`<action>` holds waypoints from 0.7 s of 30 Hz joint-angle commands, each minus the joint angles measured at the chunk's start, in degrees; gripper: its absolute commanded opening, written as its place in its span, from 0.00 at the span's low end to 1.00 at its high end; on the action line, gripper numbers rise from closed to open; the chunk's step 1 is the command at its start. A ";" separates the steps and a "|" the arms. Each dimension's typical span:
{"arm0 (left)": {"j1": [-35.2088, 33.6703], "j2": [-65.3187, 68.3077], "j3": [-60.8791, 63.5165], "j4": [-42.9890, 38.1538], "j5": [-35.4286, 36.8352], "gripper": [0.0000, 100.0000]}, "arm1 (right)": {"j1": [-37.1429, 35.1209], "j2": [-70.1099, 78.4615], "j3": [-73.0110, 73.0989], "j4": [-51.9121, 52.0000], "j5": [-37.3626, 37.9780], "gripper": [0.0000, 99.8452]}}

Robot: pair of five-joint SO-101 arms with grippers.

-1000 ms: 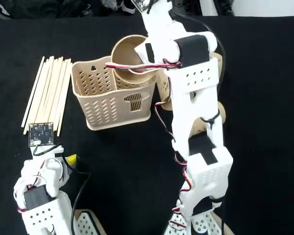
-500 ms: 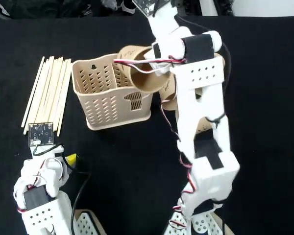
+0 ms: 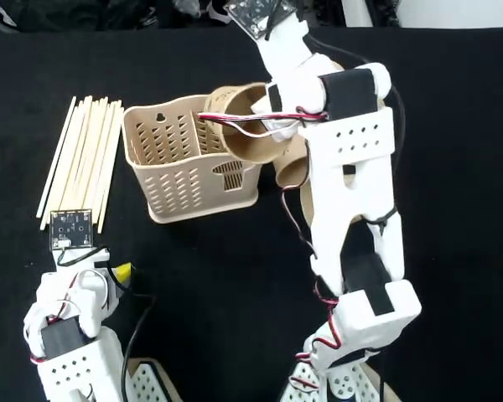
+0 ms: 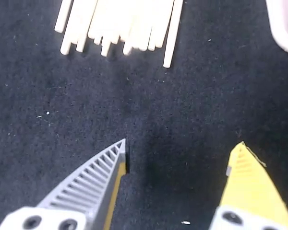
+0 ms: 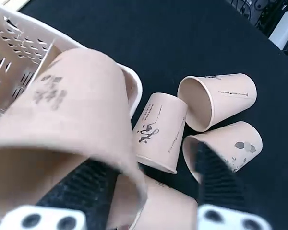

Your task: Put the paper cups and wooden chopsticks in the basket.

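The paper cup [image 3: 250, 134] tips further toward the basket [image 3: 184, 180], drop seemingly near; the right claw is opening.

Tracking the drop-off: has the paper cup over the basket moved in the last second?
Yes. The paper cup has shifted right, from over the basket's back corner to its right rim, tipping sideways.

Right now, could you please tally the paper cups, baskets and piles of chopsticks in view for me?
Paper cups: 5 (one tipped at the basket's rim, four on the table beside it)
Baskets: 1
Chopstick piles: 1
Total: 7
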 commanded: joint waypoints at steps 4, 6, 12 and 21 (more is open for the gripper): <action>0.48 -0.35 0.22 -0.18 -0.53 0.33 | -4.66 -2.68 -5.23 -1.76 -0.35 0.28; 0.40 -0.35 0.22 -0.18 -0.53 0.33 | -4.84 -2.59 -5.05 -5.01 -2.99 0.28; 0.40 -0.35 0.22 -0.18 -0.53 0.33 | -4.22 1.10 -5.41 -12.84 -5.01 0.28; 0.40 -0.35 0.22 -0.26 -0.53 0.33 | -2.64 4.44 -13.49 -5.01 -4.57 0.28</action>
